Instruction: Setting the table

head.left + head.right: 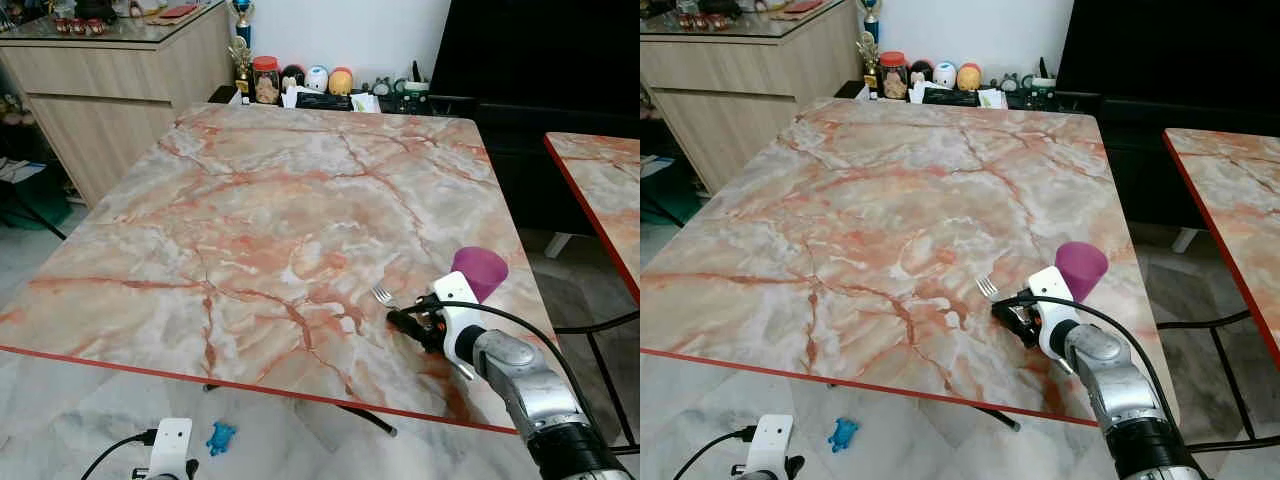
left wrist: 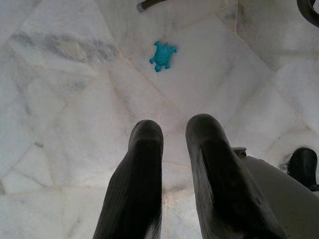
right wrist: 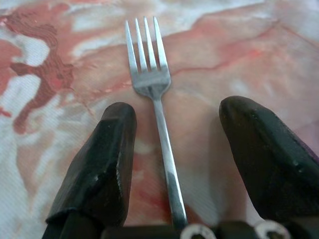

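A silver fork [image 3: 154,99] lies flat on the marble table [image 1: 250,200], near its front right corner, tines pointing away from me. My right gripper [image 3: 174,114] is open just above the tabletop, one black finger on each side of the fork's handle, neither touching it. In the eye views the right gripper [image 1: 398,320] sits right over the fork's handle. An upright purple cup [image 1: 480,270] stands right beside the wrist. My left gripper [image 2: 174,134] hangs below the table edge over the floor, its fingers a narrow gap apart and holding nothing.
A small blue turtle toy [image 1: 220,437] lies on the white floor under the table's front edge. A second marble table [image 1: 600,180] stands to the right. Behind are a wooden cabinet [image 1: 110,80], a low shelf of jars and figurines [image 1: 300,85], and a dark screen [image 1: 540,50].
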Controlling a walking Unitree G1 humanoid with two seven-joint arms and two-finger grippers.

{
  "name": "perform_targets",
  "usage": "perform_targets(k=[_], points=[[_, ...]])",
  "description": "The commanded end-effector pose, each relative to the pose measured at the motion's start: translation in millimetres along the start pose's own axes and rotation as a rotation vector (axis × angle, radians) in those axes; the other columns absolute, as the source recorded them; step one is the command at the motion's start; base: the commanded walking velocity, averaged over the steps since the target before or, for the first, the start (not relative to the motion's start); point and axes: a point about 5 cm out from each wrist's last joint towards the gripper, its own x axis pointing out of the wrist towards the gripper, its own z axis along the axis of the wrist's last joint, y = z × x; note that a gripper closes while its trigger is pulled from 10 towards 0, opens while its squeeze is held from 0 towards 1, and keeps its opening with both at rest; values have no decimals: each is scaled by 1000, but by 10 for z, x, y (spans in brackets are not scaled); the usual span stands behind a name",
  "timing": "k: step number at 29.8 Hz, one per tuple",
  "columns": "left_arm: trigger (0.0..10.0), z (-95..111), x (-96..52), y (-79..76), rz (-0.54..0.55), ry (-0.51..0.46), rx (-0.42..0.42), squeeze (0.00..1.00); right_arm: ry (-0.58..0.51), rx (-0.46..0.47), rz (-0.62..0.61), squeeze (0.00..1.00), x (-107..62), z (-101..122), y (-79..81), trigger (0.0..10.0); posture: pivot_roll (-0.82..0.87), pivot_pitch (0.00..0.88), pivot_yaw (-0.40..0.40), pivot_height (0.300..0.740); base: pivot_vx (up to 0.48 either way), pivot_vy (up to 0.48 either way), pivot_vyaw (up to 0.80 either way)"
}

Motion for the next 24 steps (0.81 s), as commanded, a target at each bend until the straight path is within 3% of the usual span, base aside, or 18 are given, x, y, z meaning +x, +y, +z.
perform_targets(k=[1, 3, 4, 5, 6, 7, 8, 9, 15, 16, 17, 18, 19, 20, 24], points=[[10000, -12, 0, -25, 0, 4, 4, 0, -24, 3, 0, 0, 22, 57, -9, 10000, 65, 0, 5, 740, 0, 0, 0], [10000, -13, 0, -29, -1, 4, 4, 0, -25, 5, 3, 0, 25, 56, -5, 10000, 66, 0, 6, 740, 0, 0, 0], [10000, -18, -1, -37, -2, 5, 5, 0, -26, 7, 9, 0, 31, 56, 8, 9373, 65, 0, 6, 740, 0, 0, 0], [10000, -23, -1, -42, -2, 7, 5, 0, -26, 6, 11, 0, 35, 53, 13, 4667, 65, 0, 6, 740, 0, 0, 0], [10000, -26, -1, -46, -2, 7, 6, 0, -26, 6, 11, 0, 37, 51, 17, 4667, 65, 0, 6, 740, 0, 0, 0], [10000, -30, -2, -50, -3, 8, 6, 0, -26, 6, 8, 0, 41, 46, 16, 3490, 66, 0, 5, 740, 0, 0, 0], [10000, -34, -2, -56, -3, 9, 6, 0, -24, 9, 1, 0, 46, 38, 12, 314, 66, 0, 6, 740, 0, 0, 0], [10000, -37, -2, -64, -4, 10, 6, 0, -24, 10, 3, 0, 49, 35, 15, 0, 67, 0, 6, 740, 0, 0, 0], [10000, -57, -4, -101, -9, 16, 5, 0, -13, -1, 22, 0, 63, 16, 53, 0, 66, 0, 7, 740, 0, 0, 0], [10000, -67, -6, -113, -11, 17, 5, 0, -9, -3, 20, 0, 63, 10, 53, 2353, 67, 0, 6, 740, 0, 0, 0], [10000, -78, -8, -124, -12, 19, 5, 0, -3, -8, 15, 0, 63, 0, 49, 3333, 66, 0, 6, 740, 0, 0, 0], [10000, -80, -8, -127, -12, 20, 4, 0, 0, -10, 12, 0, 64, -5, 46, 3333, 66, 0, 6, 740, 0, 0, 0], [10000, -76, -7, -124, -12, 19, 5, 0, 4, -11, 7, 0, 65, -11, 40, 9255, 66, 0, 5, 740, 0, 0, 0], [10000, -60, -4, -115, -11, 17, 4, 0, 10, -8, 1, 0, 66, -25, 31, 10000, 67, 0, 5, 740, 0, 0, 0], [10000, -48, -2, -109, -11, 16, 3, 0, 10, -4, 7, 0, 67, -28, 34, 10000, 67, 0, 5, 740, 0, 0, 0]])
